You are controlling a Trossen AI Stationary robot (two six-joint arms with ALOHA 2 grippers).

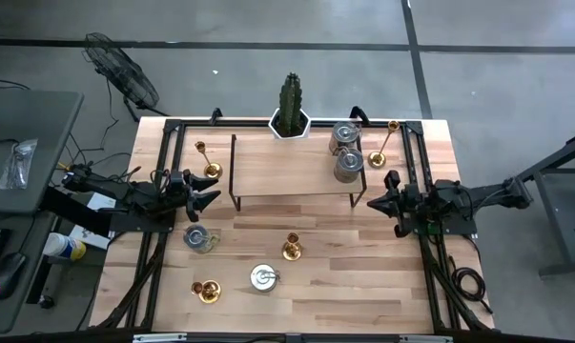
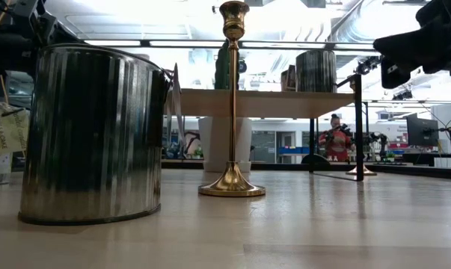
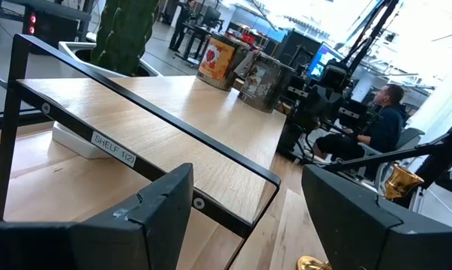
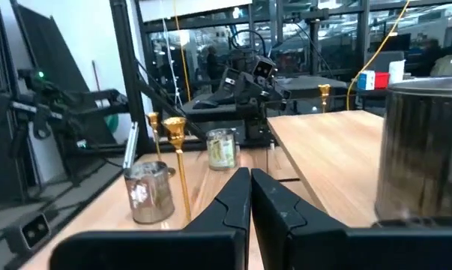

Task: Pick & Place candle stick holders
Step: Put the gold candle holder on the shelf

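Note:
Several gold candle stick holders stand on their round bases on the wooden table: one at the far left (image 1: 209, 168), a tall one at the far right (image 1: 386, 143), one in the middle (image 1: 291, 249) (image 2: 231, 104) (image 4: 177, 142), and one near the front left (image 1: 207, 291). My left gripper (image 1: 211, 201) (image 3: 248, 217) hovers open at the left end of the shelf (image 1: 292, 171), holding nothing. My right gripper (image 1: 371, 202) (image 4: 250, 180) hovers shut at the shelf's right end, also holding nothing. Both point level toward the table's middle.
Two tins (image 1: 347, 151) stand on the shelf's right part, with a cactus pot (image 1: 290, 110) behind it. A jar (image 1: 199, 238) and a silver tin (image 1: 263, 276) (image 2: 94, 134) sit on the front half. A person (image 3: 375, 120) sits beyond the table.

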